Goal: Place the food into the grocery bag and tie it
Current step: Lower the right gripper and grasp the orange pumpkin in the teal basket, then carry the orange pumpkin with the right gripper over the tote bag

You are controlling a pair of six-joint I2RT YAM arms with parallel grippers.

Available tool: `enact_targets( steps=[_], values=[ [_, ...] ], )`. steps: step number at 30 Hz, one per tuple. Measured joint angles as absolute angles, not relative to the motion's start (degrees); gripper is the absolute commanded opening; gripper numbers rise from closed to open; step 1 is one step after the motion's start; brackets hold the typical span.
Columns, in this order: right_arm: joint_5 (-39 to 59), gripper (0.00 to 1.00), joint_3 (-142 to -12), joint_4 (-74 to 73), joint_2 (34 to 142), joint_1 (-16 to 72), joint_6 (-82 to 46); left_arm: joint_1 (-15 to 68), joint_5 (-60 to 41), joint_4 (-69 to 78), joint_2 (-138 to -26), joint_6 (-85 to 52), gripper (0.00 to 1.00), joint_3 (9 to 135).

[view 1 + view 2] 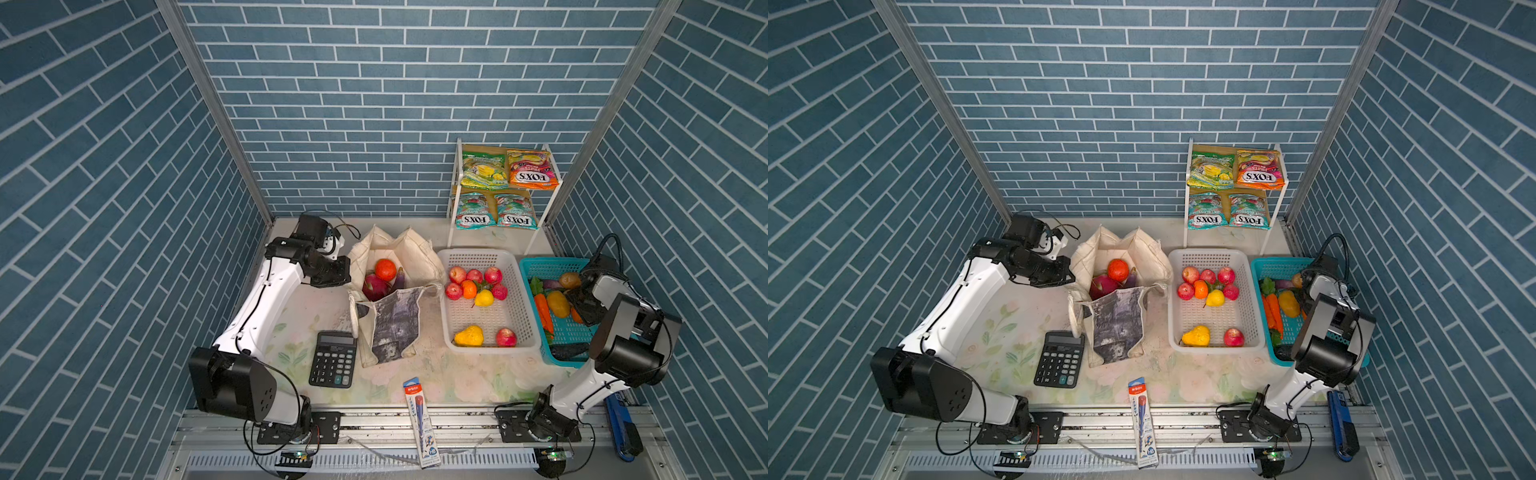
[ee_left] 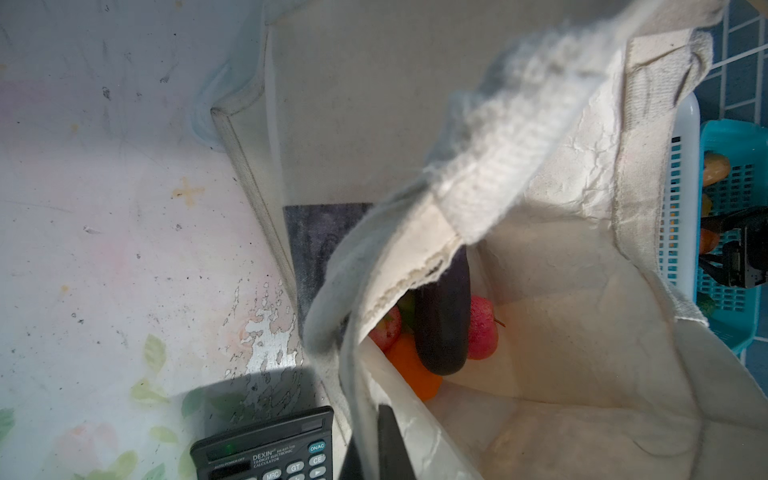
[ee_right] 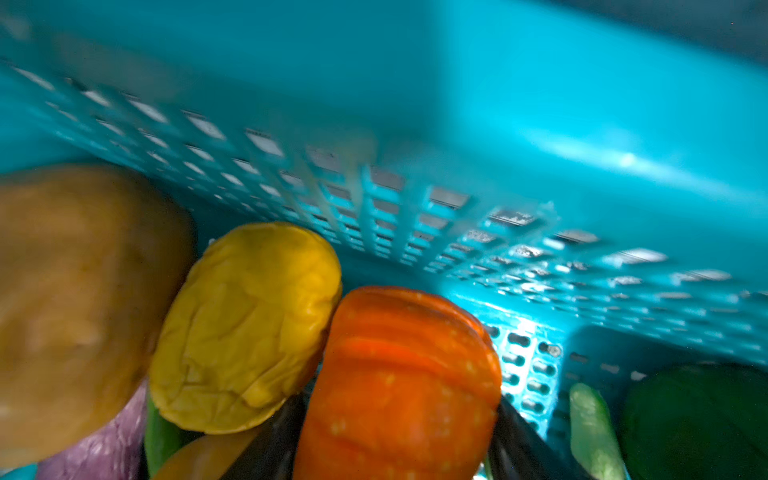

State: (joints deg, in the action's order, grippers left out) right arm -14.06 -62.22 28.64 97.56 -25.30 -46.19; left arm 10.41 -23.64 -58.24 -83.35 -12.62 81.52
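The cream canvas grocery bag [image 1: 415, 253] with a grey printed panel stands open on the bench [image 1: 299, 320], left of centre in both top views. Inside it lie a round orange toy fruit [image 1: 385, 269], a pink dragon fruit [image 1: 373, 289] and a dark purple eggplant [image 1: 400, 277]. Your left jaws are closed tight on the bag's cream rim at its left side, with fabric pinched against a black finger [image 2: 390, 444]. A black calculator [image 1: 332, 359] lies just beside the bag. To the right sit a white perforated plastic basket [image 1: 478, 252], then a teal plastic basket [image 1: 552, 262]. Your right jaws reach into the teal basket and stand apart on either side of a ridged orange toy vegetable [image 3: 399, 374]. You cannot tell whether they press it.
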Motion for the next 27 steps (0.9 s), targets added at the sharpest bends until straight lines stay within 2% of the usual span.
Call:
enact_targets(
  steps=[6, 12, 17, 20, 27],
  values=[
    [-12.25, 0.45, -59.09, 27.88, 94.19, -25.45, -46.11, 10.41, -23.66, -58.08, -83.35, -12.64, 0.0, 81.49],
    [-7.18, 0.44, -52.42, 28.64, 83.09, -25.45, -45.54, 10.41, -23.64, -56.71, -82.06, -12.67, 0.0, 79.61],
    [-2.44, 0.44, -51.86, 32.23, 72.51, -24.12, -44.05, 10.41, -23.64, -55.27, -80.34, -12.71, 0.0, 77.84],
    [-1.26, 0.43, -54.02, 36.07, 66.13, -20.38, -43.64, 10.41, -23.64, -54.74, -79.75, -12.99, 0.0, 77.52],
    [-0.51, 0.39, -67.96, 40.27, 58.76, -2.07, -43.53, 10.41, -23.9, -54.02, -78.39, -13.58, 0.0, 76.88]
  ],
)
